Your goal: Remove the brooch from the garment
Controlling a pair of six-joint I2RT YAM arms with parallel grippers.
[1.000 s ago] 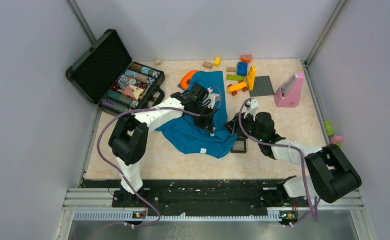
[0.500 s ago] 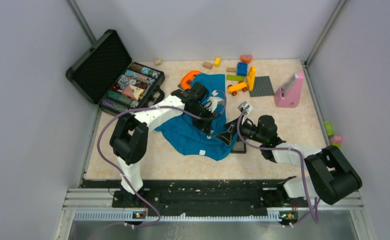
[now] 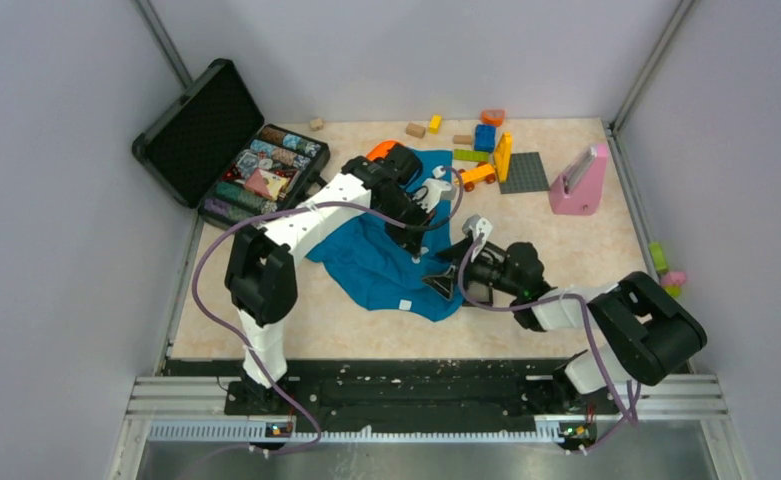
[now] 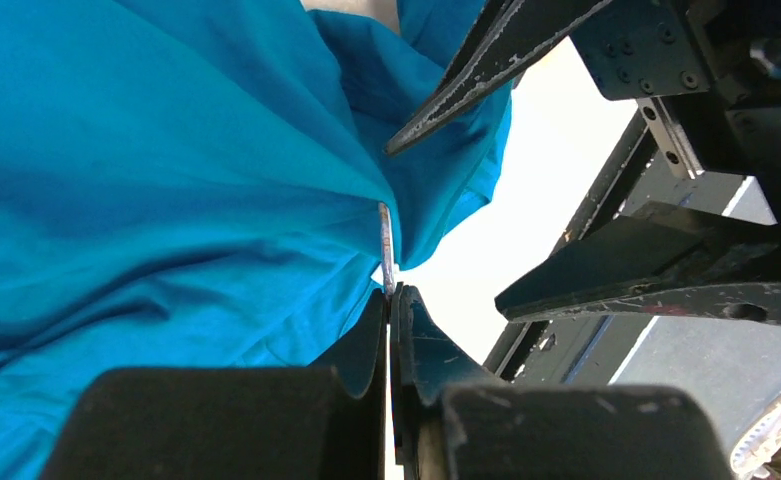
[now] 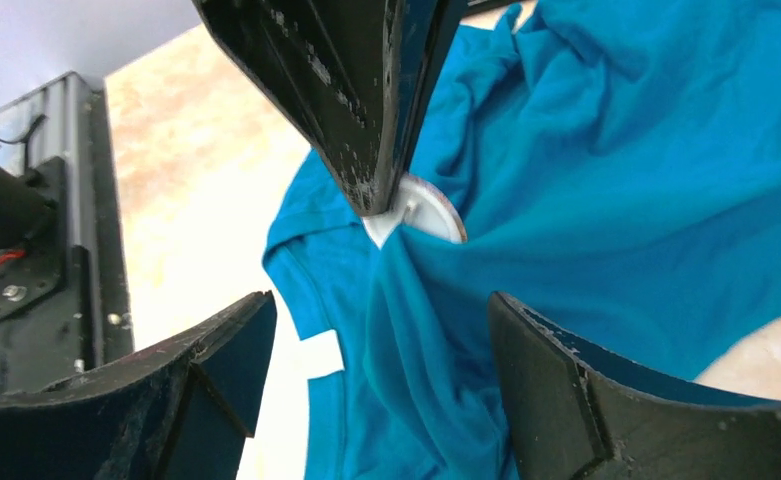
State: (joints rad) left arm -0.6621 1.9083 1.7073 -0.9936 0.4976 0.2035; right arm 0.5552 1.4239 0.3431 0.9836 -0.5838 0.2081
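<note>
Left gripper (image 4: 391, 292) pinched tight on the brooch (image 5: 424, 210) at its tips, tenting the teal garment (image 5: 616, 170) so the cloth hangs off it, right gripper (image 5: 381, 320) spread wide with that fold inside its span just below the brooch, likely placed to grab fabric and pull it free.

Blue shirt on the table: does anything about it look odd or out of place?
Yes. The shirt is not lying flat. It is gathered into a crumpled peak at the pale round brooch, where the left end effector is shut on the brooch's edge.
</note>
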